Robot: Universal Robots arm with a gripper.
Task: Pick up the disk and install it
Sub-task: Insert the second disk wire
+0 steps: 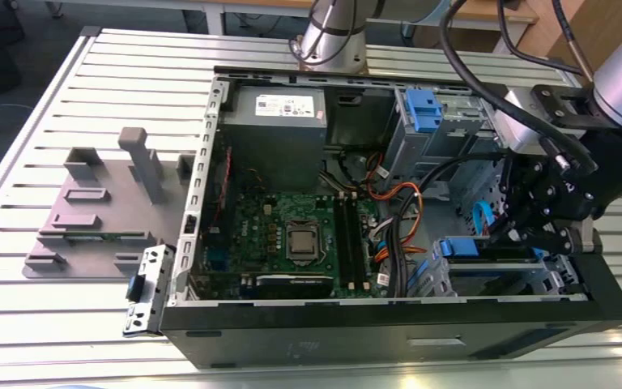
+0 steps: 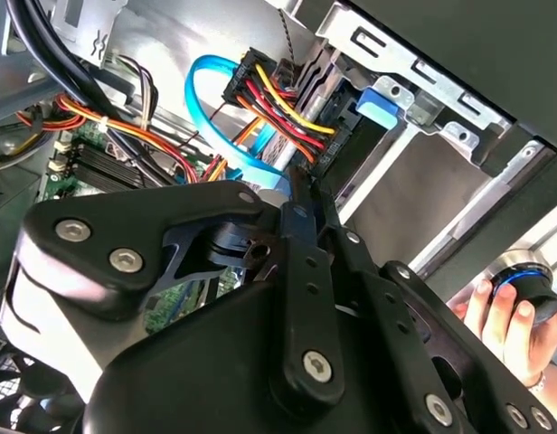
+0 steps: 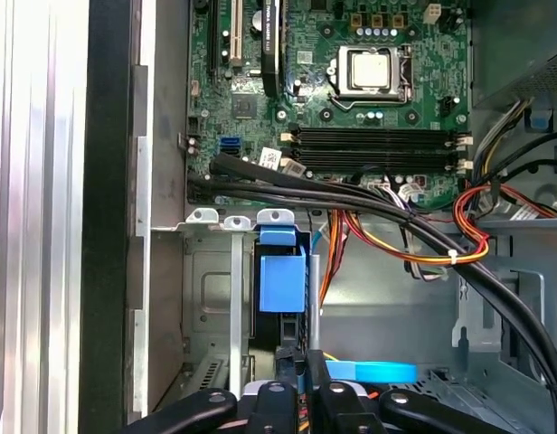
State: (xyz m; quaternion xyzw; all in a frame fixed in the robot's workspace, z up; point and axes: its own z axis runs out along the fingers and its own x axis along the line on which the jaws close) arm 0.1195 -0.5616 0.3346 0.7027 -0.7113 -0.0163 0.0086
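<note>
A robot arm's claw [image 1: 524, 241] is reaching down into the drive cage [image 1: 505, 284] at one corner of an open black computer case [image 1: 398, 336], which is lying on a slatted metal counter [image 1: 30, 324]. The disk [image 1: 468, 247] is standing on edge inside that cage, its blue rail end facing the motherboard [image 1: 289, 235], and the claw is sitting right over its upper edge. Whether the claw is clamped on the disk or merely resting beside it cannot be told. In the second wrist view, a bundle of red, yellow and black cables [image 2: 278, 99] is running to a plug just beside the disk's end, with a looping blue cable [image 2: 202, 99] next to it. A person's hand [image 2: 500, 316] is gripping a round black knob [image 2: 524, 285] with a blue ring beside the case. In the exterior view, a separate blue clip [image 1: 424, 107] is sitting in the cage further back, and a grey moulded fixture [image 1: 95, 211] is lying on the counter at the exterior view's left, well apart from the claw.
</note>
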